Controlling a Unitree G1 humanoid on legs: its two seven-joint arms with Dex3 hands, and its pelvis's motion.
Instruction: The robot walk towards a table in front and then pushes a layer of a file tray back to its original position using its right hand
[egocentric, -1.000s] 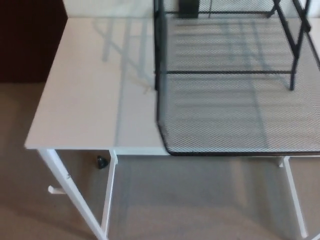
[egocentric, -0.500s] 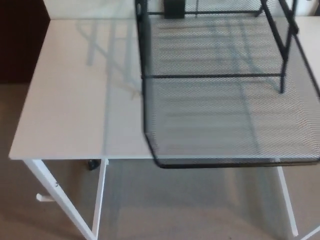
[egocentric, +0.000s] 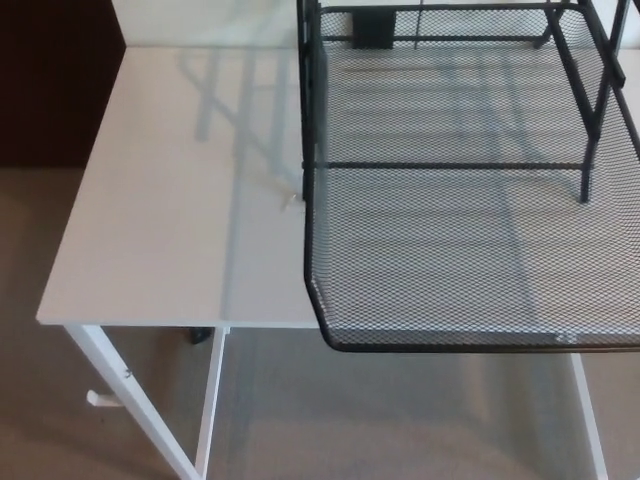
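A black wire-mesh file tray (egocentric: 460, 150) stands on a white table (egocentric: 170, 220), filling the right half of the head view. Its lowest layer (egocentric: 470, 270) is pulled out toward me, and its front rim (egocentric: 450, 343) overhangs the table's near edge. Black frame posts (egocentric: 590, 120) of the upper part rise at the right. Neither of my hands shows in the picture.
The table's left part is bare white surface with faint shadows. White table legs (egocentric: 130, 400) slant down at the lower left over beige carpet (egocentric: 380, 420). A dark brown wall or cabinet (egocentric: 50, 80) stands at the far left. A small black object (egocentric: 372, 28) sits behind the tray.
The whole picture shifts from frame to frame, so the camera has moved. The tray's front rim now sits lower in the frame and looks a little larger.
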